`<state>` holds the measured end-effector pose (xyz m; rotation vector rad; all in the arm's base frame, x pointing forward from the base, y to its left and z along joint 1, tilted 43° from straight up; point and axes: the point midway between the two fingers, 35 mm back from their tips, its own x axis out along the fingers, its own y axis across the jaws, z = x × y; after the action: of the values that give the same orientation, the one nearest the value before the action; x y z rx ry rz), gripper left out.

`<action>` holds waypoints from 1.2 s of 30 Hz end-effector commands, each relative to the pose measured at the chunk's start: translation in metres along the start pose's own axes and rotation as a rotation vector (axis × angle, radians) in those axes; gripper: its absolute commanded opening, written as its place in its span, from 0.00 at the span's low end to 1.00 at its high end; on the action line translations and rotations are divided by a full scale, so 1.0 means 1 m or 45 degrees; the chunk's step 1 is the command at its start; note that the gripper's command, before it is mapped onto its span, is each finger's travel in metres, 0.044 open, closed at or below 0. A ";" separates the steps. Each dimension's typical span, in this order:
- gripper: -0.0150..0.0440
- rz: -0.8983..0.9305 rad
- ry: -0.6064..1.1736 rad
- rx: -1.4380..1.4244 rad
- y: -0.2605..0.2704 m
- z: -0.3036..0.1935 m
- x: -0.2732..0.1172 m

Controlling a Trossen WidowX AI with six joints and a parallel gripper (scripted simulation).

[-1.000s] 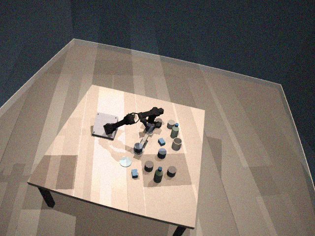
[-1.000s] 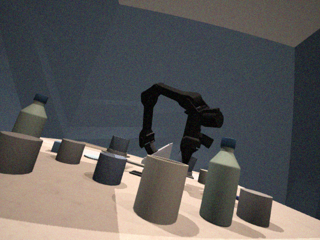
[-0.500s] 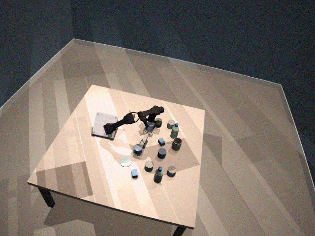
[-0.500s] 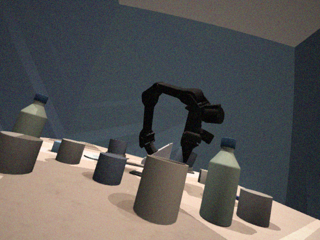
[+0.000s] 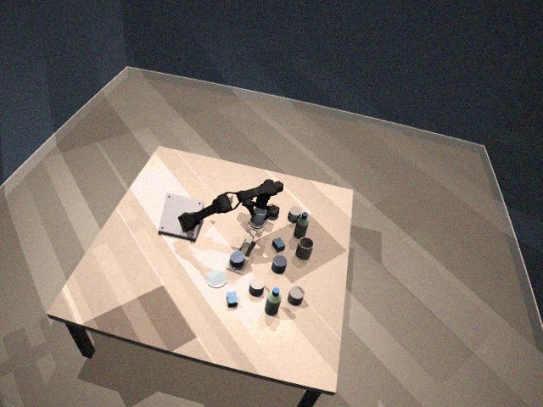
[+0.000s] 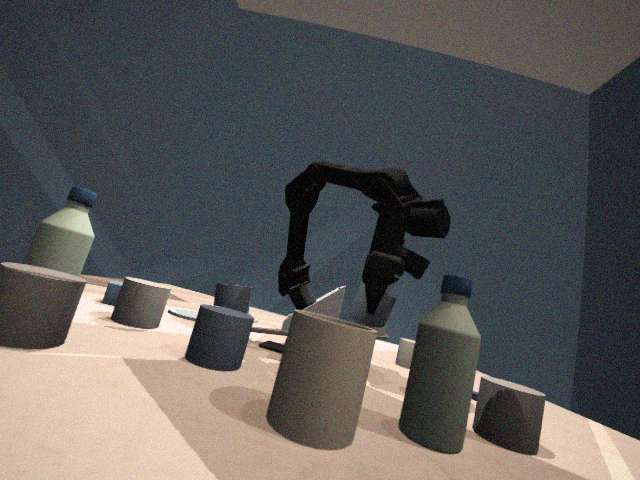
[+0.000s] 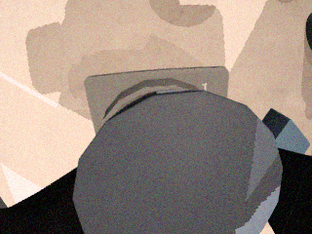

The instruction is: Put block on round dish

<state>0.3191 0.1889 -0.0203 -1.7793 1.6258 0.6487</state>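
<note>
Black arm (image 5: 259, 189) (image 6: 356, 178): we saw it arched, forearm angled down.
Gripper (image 5: 260, 212) (image 6: 379, 302): we had it pointing down, clamped around the blue-grey cup (image 5: 259, 217) (image 6: 383, 311) (image 7: 175, 166).

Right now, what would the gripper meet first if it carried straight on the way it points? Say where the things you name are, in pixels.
Probably the balance pan (image 5: 250, 228) (image 7: 93, 93) below the cup (image 5: 260, 216) (image 7: 171, 161) the gripper (image 5: 259, 214) (image 6: 373, 310) grips; the depth between is unclear.

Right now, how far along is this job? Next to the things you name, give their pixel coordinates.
Done: one cup (image 5: 260, 215) (image 6: 383, 311) (image 7: 175, 166) gripped. In hand: that cup, between the fingers (image 5: 250, 209) (image 6: 376, 298); clearance underneath unclear. Left: finish lifting it, expose the block (not visible), place it on the bare round dish (image 5: 215, 279) (image 6: 181, 313), release, move clear. Other cup (image 5: 237, 258) (image 6: 232, 296) stands ungripped.
</note>
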 end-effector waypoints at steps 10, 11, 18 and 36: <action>0.25 -0.028 -0.042 0.010 0.000 0.008 -0.026; 0.25 -0.028 -0.042 0.010 0.001 0.008 -0.028; 0.25 -0.028 -0.042 0.009 0.002 0.007 -0.037; 0.25 -0.027 -0.041 0.009 0.005 0.004 -0.060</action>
<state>0.3097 0.2260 0.0150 -1.7723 1.5960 0.6561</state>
